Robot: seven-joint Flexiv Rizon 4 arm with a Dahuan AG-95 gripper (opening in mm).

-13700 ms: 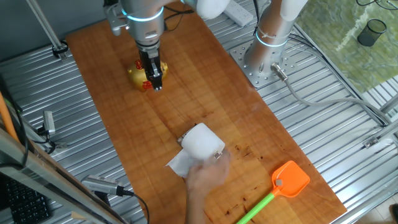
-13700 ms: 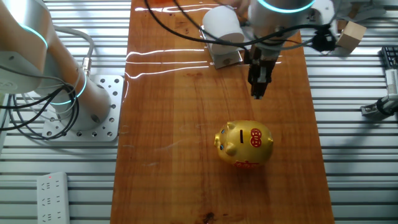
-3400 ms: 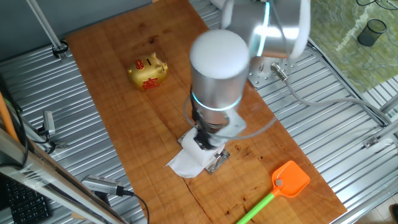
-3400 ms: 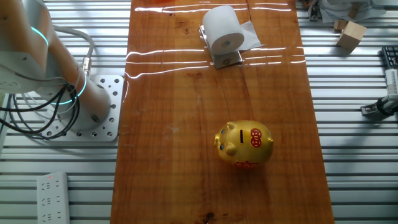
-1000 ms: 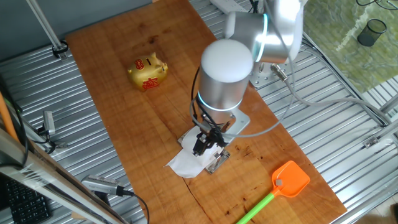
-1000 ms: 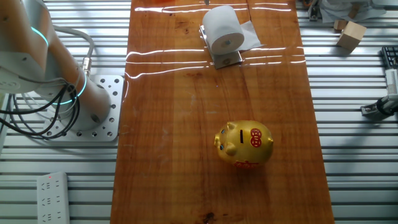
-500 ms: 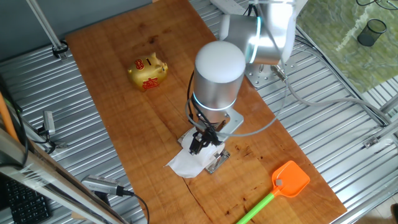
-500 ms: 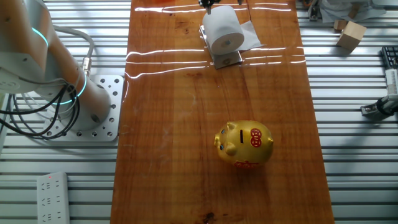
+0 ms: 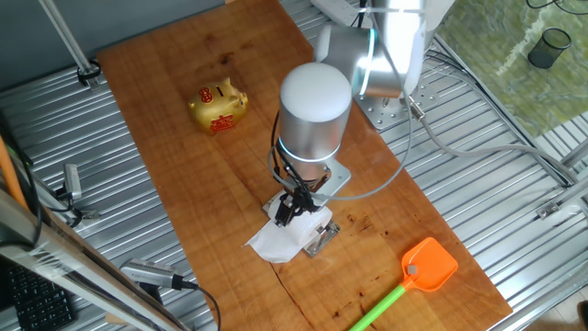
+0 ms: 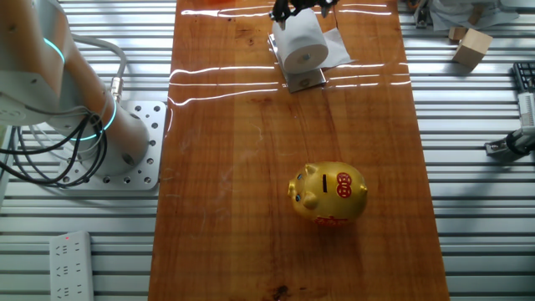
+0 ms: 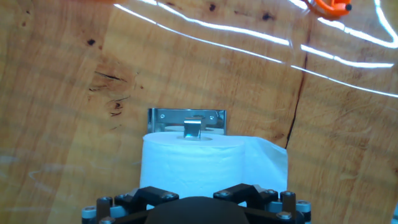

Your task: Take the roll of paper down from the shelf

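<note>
Since a second ago, the gripper (image 10: 299, 10) has dropped to straddle the roll of paper (image 10: 300, 43) on the shelf (image 11: 188, 117), jaws apart, ready to clamp.

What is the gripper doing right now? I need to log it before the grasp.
Gripper: open, fingers spread on either side of the soft white toilet-tissue roll on its shiny silver metal holder, holding nothing yet.
</note>
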